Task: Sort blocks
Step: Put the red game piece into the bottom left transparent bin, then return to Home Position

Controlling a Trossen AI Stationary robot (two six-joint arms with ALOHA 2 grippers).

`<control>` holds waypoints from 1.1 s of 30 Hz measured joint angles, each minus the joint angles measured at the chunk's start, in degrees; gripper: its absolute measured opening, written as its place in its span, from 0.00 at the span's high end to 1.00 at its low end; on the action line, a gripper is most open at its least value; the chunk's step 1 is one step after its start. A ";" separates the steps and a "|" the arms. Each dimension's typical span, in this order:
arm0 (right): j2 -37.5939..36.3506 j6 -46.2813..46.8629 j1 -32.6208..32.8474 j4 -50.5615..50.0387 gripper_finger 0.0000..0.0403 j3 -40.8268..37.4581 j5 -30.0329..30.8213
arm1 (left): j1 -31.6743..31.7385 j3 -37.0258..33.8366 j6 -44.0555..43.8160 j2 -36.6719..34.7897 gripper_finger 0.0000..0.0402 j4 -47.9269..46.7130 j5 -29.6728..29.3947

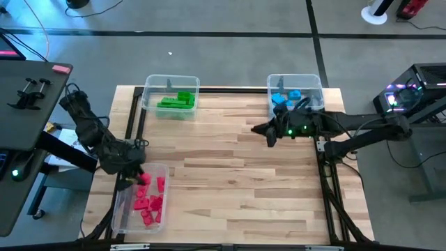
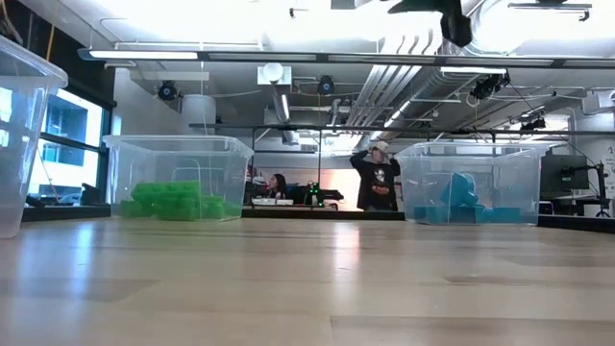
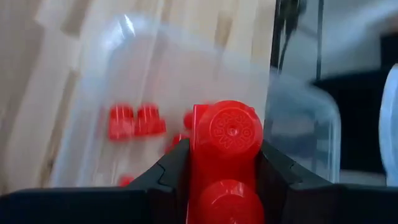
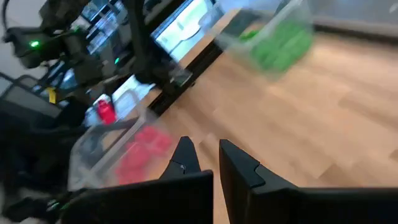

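In the left wrist view a red studded block [image 3: 227, 143] sits between the fingers of my left gripper [image 3: 225, 155]. That gripper hangs over the far end of the clear bin [image 1: 124, 209] at the table's near left, where several red blocks [image 1: 150, 202] lie. Green blocks [image 1: 175, 101] lie in the far-left bin and blue blocks [image 1: 287, 97] in the far-right bin. My right gripper [image 1: 268, 134] hovers over the bare table in front of the blue bin, shut, with nothing between its fingers [image 4: 183, 155]. My left gripper pinches the red block by its two opposite sides [image 3: 196, 155] between its two fingers [image 3: 171, 168]. The block's studded top faces back toward the wrist. The fingers slant down toward the bin. The block is lifted clear, above the red blocks in the bin.
Three clear bins stand on the wooden table: green [image 2: 178, 178], blue [image 2: 471, 183] and red [image 2: 19, 135]. The broad middle of the table [image 1: 230, 174] is free. A person [image 2: 375, 178] stands in the room beyond the far edge.
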 joint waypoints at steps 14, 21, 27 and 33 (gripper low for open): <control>3.34 5.02 12.97 6.40 1.00 0.00 1.50 | -2.72 0.02 6.10 2.85 0.51 -1.70 6.82; 3.21 3.54 13.67 5.81 1.00 0.00 3.08 | -1.26 0.02 17.05 3.93 0.47 6.67 2.02; 3.19 -3.28 12.30 4.30 1.00 0.00 3.06 | 11.67 0.13 40.49 3.94 0.57 23.48 -14.20; 2.43 -14.93 7.57 1.71 1.00 0.00 0.39 | 39.94 0.13 54.06 6.26 0.79 35.94 -7.41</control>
